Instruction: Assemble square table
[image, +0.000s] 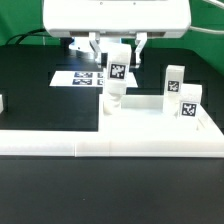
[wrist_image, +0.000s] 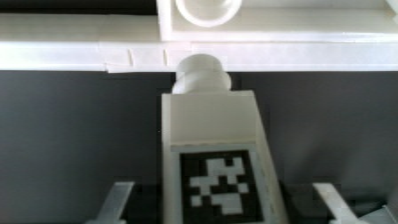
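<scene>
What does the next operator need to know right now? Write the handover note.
End effector: shut on a leg post, held upright with its lower end at the near-left corner of the tabletop slab, in the exterior view.
Wrist view: a hole lies ahead of the post's tip.
Done: two other leg posts stand on the slab; whether they are tight is unclear.
Left: seat the held post, then any remaining legs.
</scene>
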